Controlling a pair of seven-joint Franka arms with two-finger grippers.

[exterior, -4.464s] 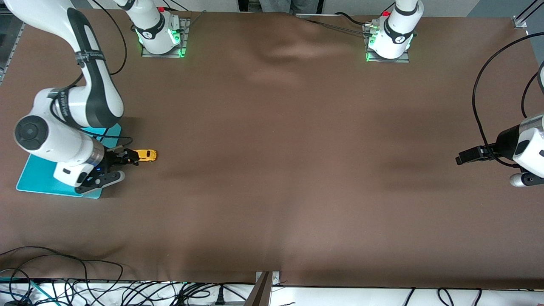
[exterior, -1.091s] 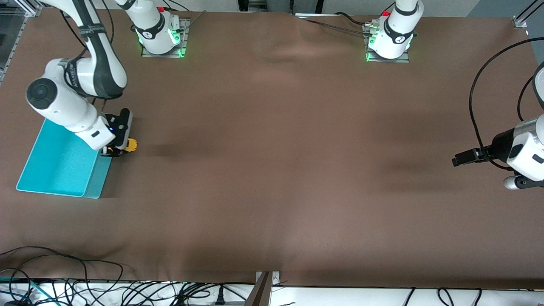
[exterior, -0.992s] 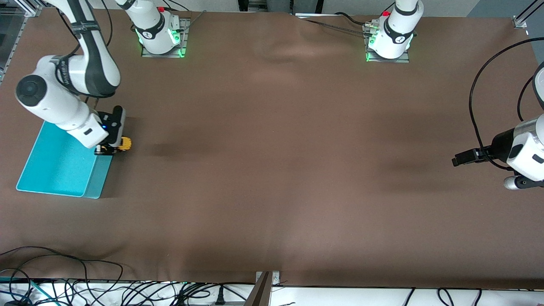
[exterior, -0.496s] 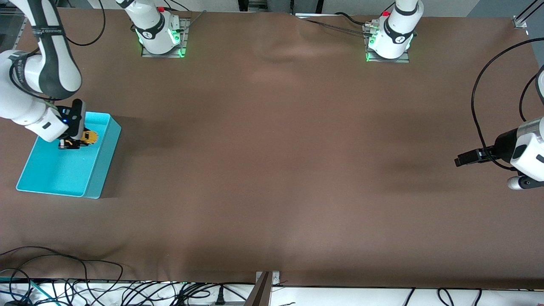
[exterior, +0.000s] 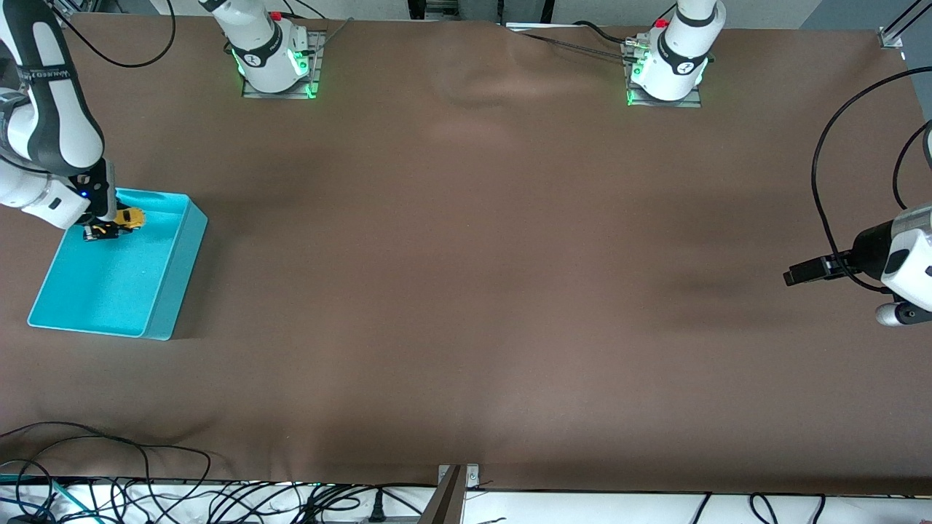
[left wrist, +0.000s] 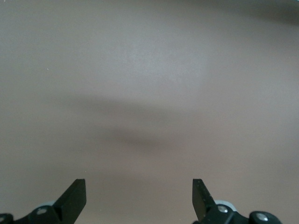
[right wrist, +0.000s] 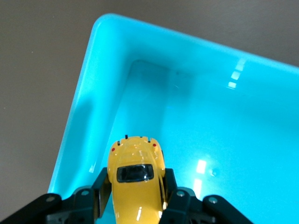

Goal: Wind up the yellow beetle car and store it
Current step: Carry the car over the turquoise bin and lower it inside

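Wrinkled brown cloth (exterior: 466, 291) over the table (tangled black cables (exterior: 145, 495) along its edge)

So the bin (exterior: 175, 284) sits on the table (exterior: 466, 291) at the right arm's end. The right gripper (exterior: 102, 227) hangs over the bin's inside, near the rim farthest from the front camera, with the yellow beetle car (exterior: 131, 217) pinched between its fingers. The left gripper (exterior: 790, 276) waits, jaws apart, well away from the bin, over bare table at the left arm's end.

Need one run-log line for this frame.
right claw: shut on car, over bin | left claw: open, waiting over bare table | car not yet released
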